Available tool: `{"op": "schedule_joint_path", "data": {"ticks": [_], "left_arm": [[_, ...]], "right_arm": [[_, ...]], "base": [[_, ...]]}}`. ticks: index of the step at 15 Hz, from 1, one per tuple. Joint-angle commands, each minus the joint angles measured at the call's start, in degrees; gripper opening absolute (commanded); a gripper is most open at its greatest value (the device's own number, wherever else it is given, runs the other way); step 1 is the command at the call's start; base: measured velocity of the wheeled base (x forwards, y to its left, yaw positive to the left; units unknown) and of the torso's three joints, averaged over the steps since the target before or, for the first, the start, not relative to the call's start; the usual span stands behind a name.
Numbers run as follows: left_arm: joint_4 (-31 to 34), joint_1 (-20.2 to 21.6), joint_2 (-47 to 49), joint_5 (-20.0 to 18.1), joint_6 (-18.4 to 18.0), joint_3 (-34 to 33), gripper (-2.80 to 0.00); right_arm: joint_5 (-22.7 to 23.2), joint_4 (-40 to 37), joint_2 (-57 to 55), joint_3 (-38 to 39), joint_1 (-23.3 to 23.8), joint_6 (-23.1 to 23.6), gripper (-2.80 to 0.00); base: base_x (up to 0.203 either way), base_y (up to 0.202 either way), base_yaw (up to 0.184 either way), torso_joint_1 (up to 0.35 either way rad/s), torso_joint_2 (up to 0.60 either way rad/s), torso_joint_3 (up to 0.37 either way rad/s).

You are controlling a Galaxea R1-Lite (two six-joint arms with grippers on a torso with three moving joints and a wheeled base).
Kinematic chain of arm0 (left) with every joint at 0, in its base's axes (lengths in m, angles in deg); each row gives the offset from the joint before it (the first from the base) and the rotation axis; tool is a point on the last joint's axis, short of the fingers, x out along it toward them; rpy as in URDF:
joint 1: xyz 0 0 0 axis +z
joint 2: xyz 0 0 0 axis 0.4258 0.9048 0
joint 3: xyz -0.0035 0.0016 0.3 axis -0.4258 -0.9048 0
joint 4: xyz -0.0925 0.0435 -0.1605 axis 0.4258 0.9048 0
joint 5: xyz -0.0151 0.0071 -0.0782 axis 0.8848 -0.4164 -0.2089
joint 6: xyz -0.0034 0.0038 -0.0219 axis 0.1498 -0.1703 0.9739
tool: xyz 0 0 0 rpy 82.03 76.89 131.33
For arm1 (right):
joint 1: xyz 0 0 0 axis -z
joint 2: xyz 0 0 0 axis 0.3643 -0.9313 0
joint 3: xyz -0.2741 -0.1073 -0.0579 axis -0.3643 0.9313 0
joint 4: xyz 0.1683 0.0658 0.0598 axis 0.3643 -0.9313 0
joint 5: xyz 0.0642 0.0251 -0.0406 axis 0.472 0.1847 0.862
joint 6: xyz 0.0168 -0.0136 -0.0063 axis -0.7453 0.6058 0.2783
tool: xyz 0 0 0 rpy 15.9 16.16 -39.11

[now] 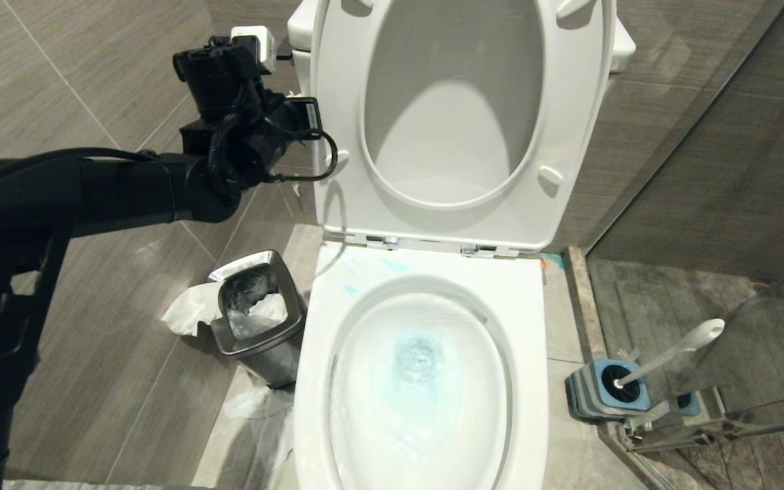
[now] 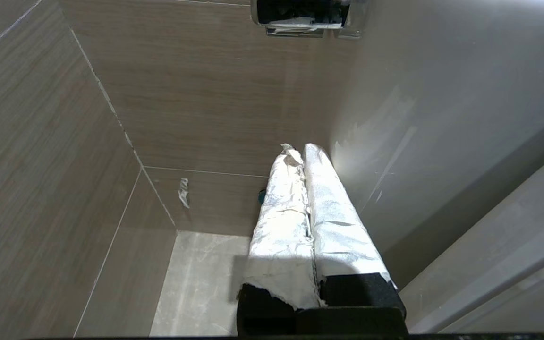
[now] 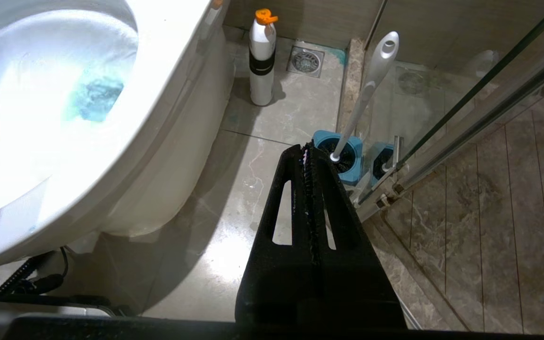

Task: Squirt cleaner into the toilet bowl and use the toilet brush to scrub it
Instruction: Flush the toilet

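The white toilet bowl stands open, seat and lid tipped up against the tank. Its water swirls with the pale blue cleaner, and faint blue smears mark the back rim. To the bowl's right, the toilet brush leans in its blue holder, white handle up. My left arm is raised beside the tank. Its foil-wrapped left gripper is shut and empty, pointing at the wall corner. The right gripper is shut on nothing, low beside the toilet bowl, just short of the toilet brush.
A small steel bin with crumpled paper stands left of the toilet. A white bottle with an orange cap stands on the floor by the bowl, near a floor drain. A glass shower door runs just behind the brush holder.
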Motion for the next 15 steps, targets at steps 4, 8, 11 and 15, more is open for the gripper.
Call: {"op": "schedule_joint_path", "data": {"ticks": [4, 8, 11, 15], "left_arm": [[-0.24, -0.02, -1.08, 0.08, 0.0, 0.02, -2.8], [-0.16, 0.39, -2.0, 0.43, 0.0, 0.02, -2.8], [0.38, 1.84, -3.63, 0.61, -0.78, -0.07, -2.8], [2.77, 5.04, -6.5, 0.61, -3.93, -0.02, -2.8]], "right_arm": [[0.04, -0.02, 0.0, 0.04, -0.01, 0.05, -2.8], [0.04, -0.02, -0.08, 0.0, -0.01, 0.05, -2.8], [0.04, -0.02, 0.0, -0.01, -0.01, 0.05, -2.8], [0.04, -0.02, 0.0, -0.01, -0.01, 0.05, -2.8]], "base": [[0.0, 0.0, 0.0, 0.0, 0.0, 0.0], [0.0, 0.0, 0.0, 0.0, 0.0, 0.0], [0.0, 0.0, 0.0, 0.0, 0.0, 0.0], [0.0, 0.0, 0.0, 0.0, 0.0, 0.0]]}}
